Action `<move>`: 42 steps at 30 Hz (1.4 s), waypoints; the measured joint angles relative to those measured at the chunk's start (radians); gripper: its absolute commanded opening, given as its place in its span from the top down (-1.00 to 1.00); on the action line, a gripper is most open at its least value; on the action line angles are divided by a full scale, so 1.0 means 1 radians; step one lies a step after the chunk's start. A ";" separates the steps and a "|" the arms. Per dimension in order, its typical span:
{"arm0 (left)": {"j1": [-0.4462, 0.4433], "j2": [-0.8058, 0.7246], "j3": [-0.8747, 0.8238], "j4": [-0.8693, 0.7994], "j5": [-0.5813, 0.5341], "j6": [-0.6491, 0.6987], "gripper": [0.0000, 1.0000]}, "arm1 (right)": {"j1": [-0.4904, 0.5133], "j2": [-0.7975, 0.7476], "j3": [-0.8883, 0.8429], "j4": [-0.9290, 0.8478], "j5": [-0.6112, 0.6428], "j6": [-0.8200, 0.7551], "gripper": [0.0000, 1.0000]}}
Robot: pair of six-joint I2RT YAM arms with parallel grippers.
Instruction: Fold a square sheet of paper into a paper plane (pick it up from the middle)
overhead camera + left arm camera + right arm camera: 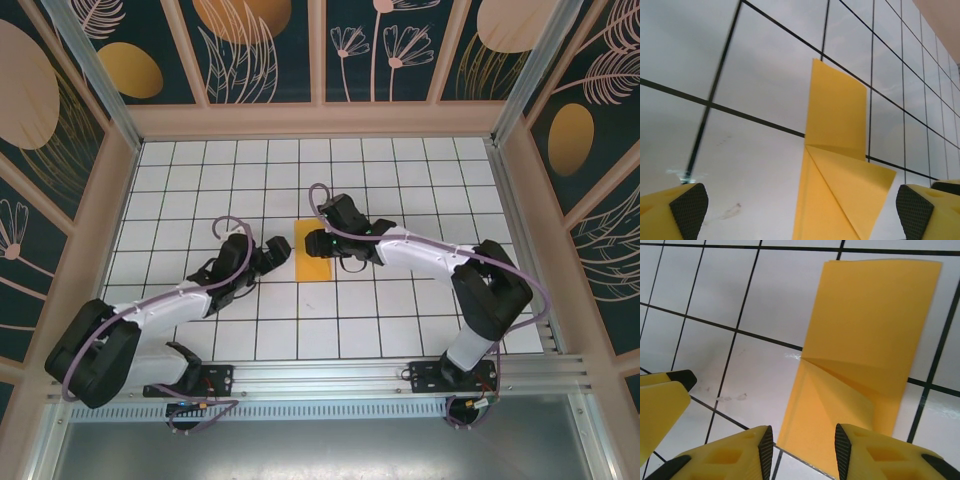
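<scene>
Top view: paper (312, 252), orange-yellow, folded to a narrow strip, lying flat near the middle of the white gridded worktop (400, 170); left arm (190, 295) reaches in from the lower left with the left jaws just beside the strip's left edge; right arm (430, 250) reaches in from the right with the right jaws at the strip's upper right; how far either stands open cannot be told from here. Left wrist view: paper (837, 150) flat on the worktop (755, 75), far half a plain rectangle, near half crossed by a diagonal crease forming a triangular flap; left jaws spread wide, one black pad (687, 210) at the lower left and the other at the lower right, the paper between them and touching neither; nothing held. Right wrist view: paper (865, 335) flat on the worktop (715, 285), angled flap in its near half; right jaws parted partway, pads (765, 450) standing either side of the strip's near end, clamped on nothing.
</scene>
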 measured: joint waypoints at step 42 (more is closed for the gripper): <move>-0.006 0.414 0.151 0.349 0.394 -0.142 0.11 | -0.170 0.229 0.013 0.075 -0.151 -0.016 0.64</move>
